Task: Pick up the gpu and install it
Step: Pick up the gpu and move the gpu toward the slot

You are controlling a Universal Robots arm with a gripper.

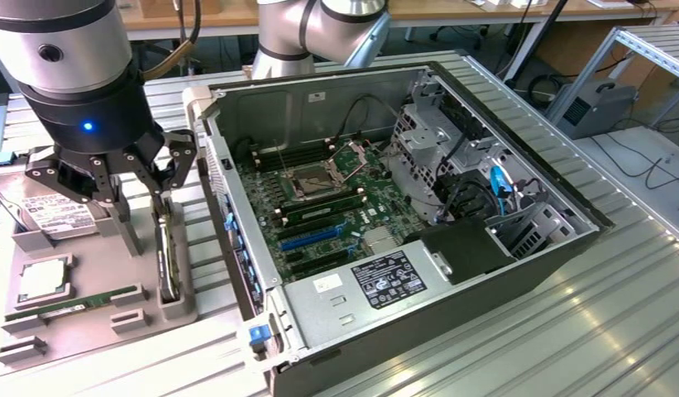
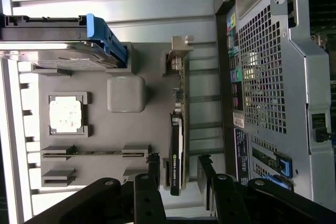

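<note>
Progress: neither pick nor install is being counted as done yet. In the exterior view the gpu (image 1: 167, 256) is being carried on edge in its slot of the grey tray (image 1: 151, 321), at 9 o'clock of the open case (image 1: 284, 103). It is not being lifted. The blue expansion slot (image 1: 312, 240) on the motherboard, at roughly 3 o'clock of the gpu, is being left empty. This is being judged as the very start of the grasp, with the whole transfer and seating left to do.

Pose: the gripper (image 1: 118, 178) is being held over the tray, pointed straight down, at about 11 o'clock of the gpu's middle. In the wrist view the gpu (image 2: 177, 140) is being straddled by the fingers (image 2: 153, 169), with a gap showing on either side. The claw is being kept part open and nothing is being gripped or touched. Further back, the arm (image 1: 317, 29) is being seen at 12 o'clock of the case
</note>
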